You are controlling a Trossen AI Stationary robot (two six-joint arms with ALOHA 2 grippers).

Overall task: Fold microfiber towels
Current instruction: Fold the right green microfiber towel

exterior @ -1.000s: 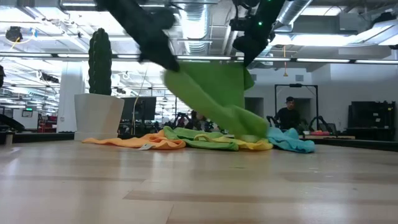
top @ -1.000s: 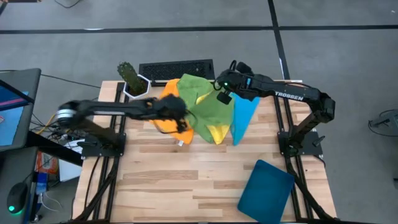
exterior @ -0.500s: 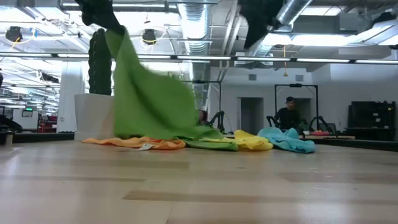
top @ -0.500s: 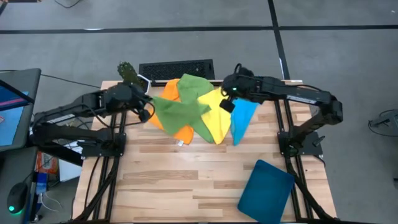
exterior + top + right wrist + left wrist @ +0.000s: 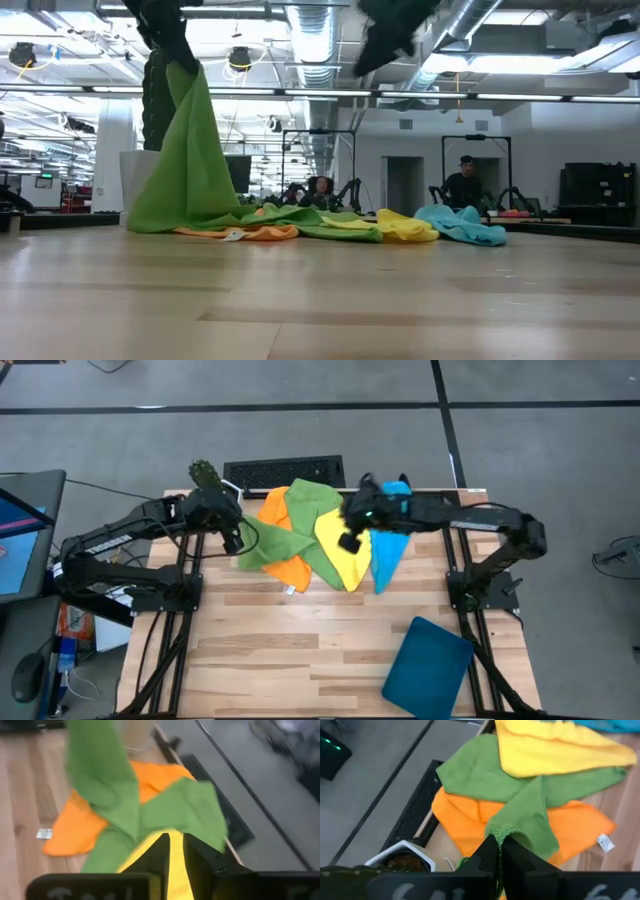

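A: What has changed since half a second ago?

B: The green towel (image 5: pixel 268 543) has dropped lower and now hangs as a long drape from the left gripper (image 5: pixel 238 536), its bottom edge resting on the pile. The right gripper (image 5: pixel 352 532) has swung in over the yellow towel (image 5: pixel 340 550).

A: Start with the big things. Where does everything sit?

B: The wooden table (image 5: pixel 300 650) holds the pile at its far edge, next to a keyboard (image 5: pixel 283 470) and a potted cactus (image 5: pixel 207 485). A teal tray (image 5: pixel 428 667) lies well apart at the near right corner. In the pile, the orange towel (image 5: pixel 285 567) is at the bottom left, a second green towel (image 5: pixel 305 500) sits behind, yellow is in the middle and the blue towel (image 5: pixel 390 552) is on the right.

A: And the hands?

B: The left one is clamped on a corner of the green towel; its wrist camera shows the cloth bunched between closed fingers (image 5: pixel 489 855). The right one holds nothing, and its fingers (image 5: pixel 159 852) sit close together, nearly closed.

A: What does the next move hinge on?

B: I'd say the drape's direction. The towel runs from the left gripper down and toward the right, so its free end lies between the arms, nearer the right gripper. That arm looks better placed to take the opposite corner and spread the cloth.
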